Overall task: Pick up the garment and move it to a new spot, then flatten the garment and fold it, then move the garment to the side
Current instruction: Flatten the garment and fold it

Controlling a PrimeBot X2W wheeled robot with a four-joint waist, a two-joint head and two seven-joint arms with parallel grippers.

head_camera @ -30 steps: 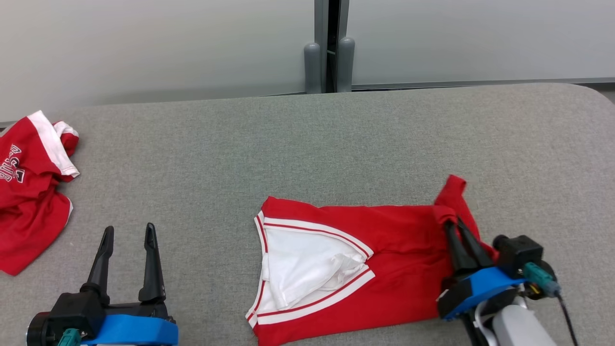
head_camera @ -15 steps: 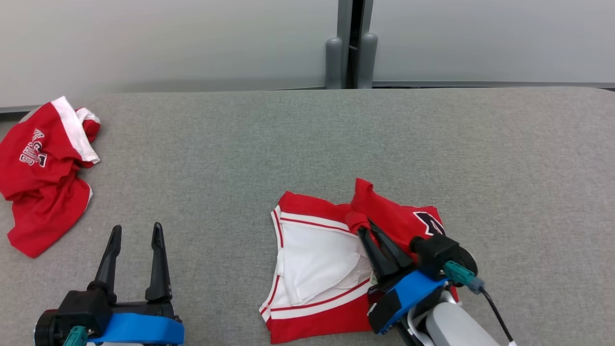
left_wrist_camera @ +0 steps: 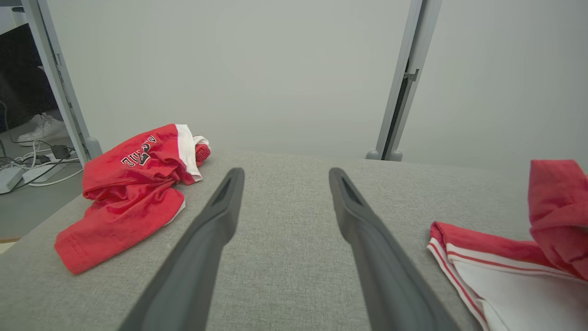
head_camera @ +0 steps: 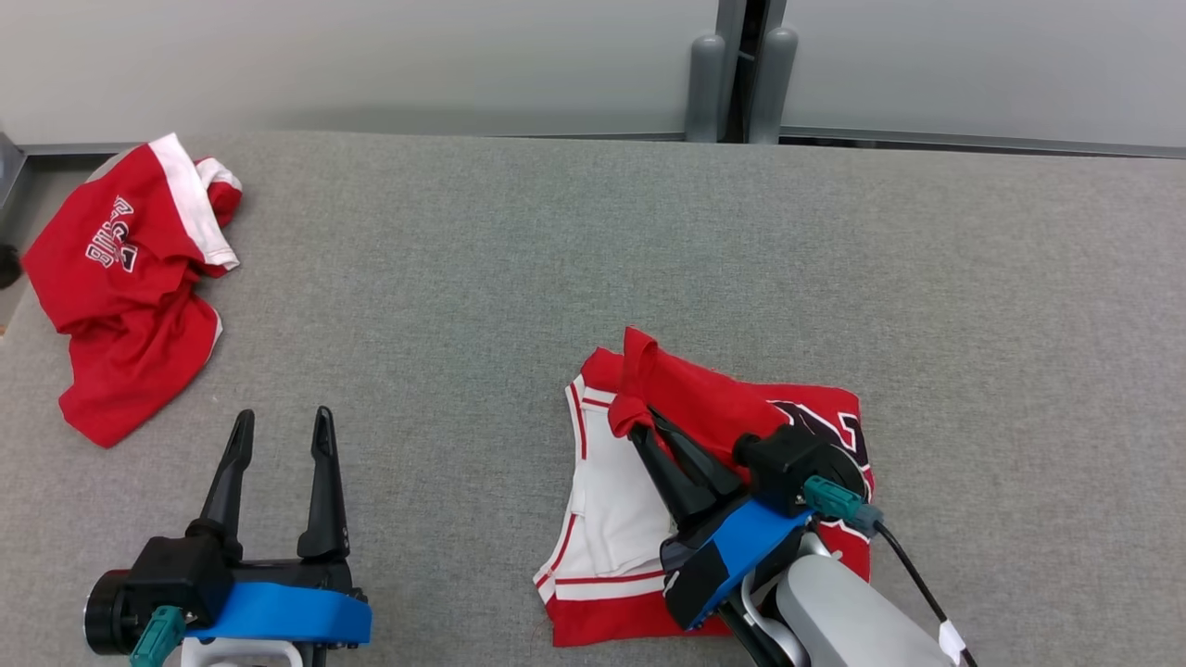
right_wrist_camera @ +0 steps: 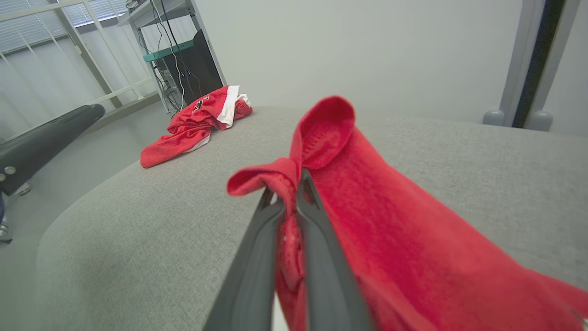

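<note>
The garment (head_camera: 723, 408) is red with white trim and a white lining, lying on the grey padded table (head_camera: 519, 259) right of centre. Its right part is folded over to the left, showing dark lettering. My right gripper (head_camera: 644, 428) is shut on a bunched red edge of the garment, held just above its left half. In the right wrist view the fingers (right_wrist_camera: 287, 191) pinch the red cloth (right_wrist_camera: 367, 193), which drapes away to the right. My left gripper (head_camera: 281, 431) stands open over bare table at the lower left, its fingers (left_wrist_camera: 285, 172) apart with nothing between them; the garment (left_wrist_camera: 505, 257) lies to its right.
A second red and white garment (head_camera: 130, 278) lies crumpled at the table's far left corner, also in the left wrist view (left_wrist_camera: 133, 193) and the right wrist view (right_wrist_camera: 197, 124). A grey wall with a post (head_camera: 741, 74) stands behind the table.
My right gripper has carried the garment's right edge leftward across the garment, folding it over. The head camera has swung, shifting the whole scene. The left gripper stays open.
</note>
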